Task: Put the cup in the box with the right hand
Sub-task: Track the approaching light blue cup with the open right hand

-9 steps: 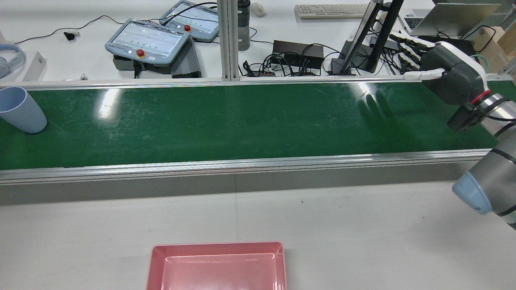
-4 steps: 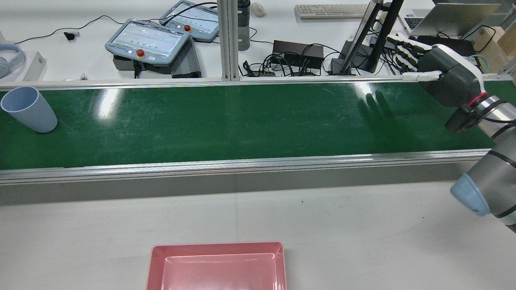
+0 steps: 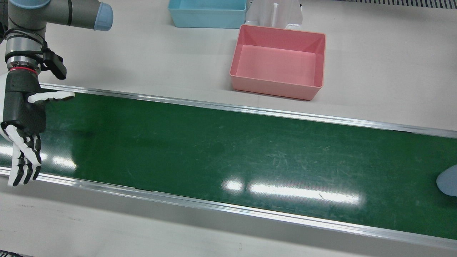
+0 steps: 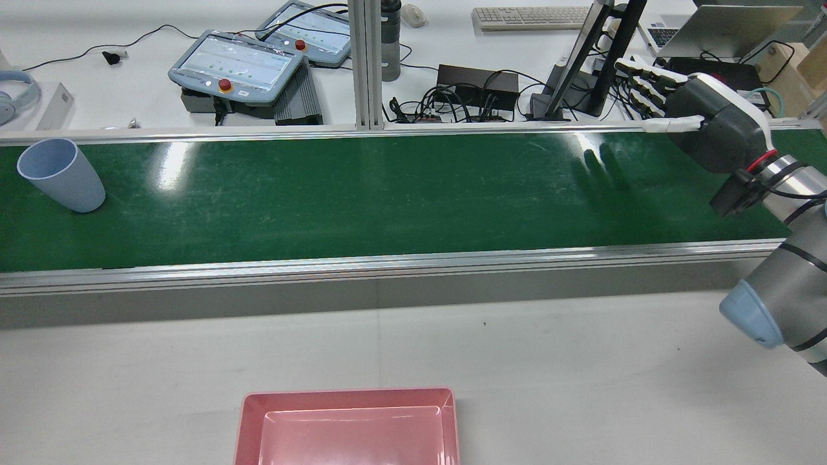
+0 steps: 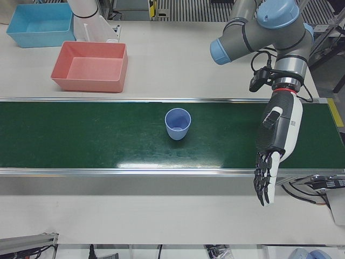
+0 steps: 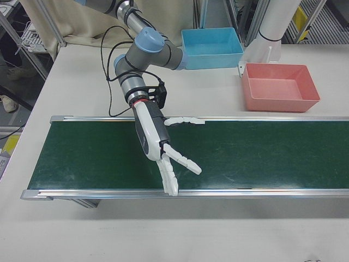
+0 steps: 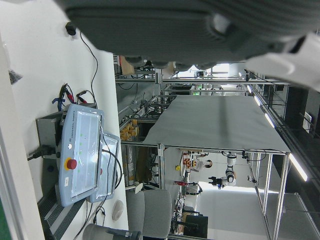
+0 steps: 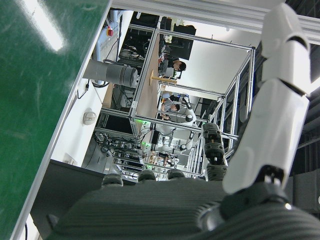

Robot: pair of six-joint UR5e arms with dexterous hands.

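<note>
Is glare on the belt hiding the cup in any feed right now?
Front view: bright ceiling-light streaks on the glossy green conveyor belt, and the pale blue plastic cup is cut by the right edge, not washed out. Rear view: glare patch beside the cup, which stays clear. Left-front view: faint reflections below it, cup sharp.

The green belt (image 4: pixel 387 194) is bare between the cup (image 4: pixel 61 174) and the open right robot hand (image 4: pixel 704 129).

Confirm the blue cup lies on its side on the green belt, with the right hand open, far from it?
No. The cup stands upright on the green belt, mouth up, as the left-front view shows. The right hand is open and far from it.
</note>
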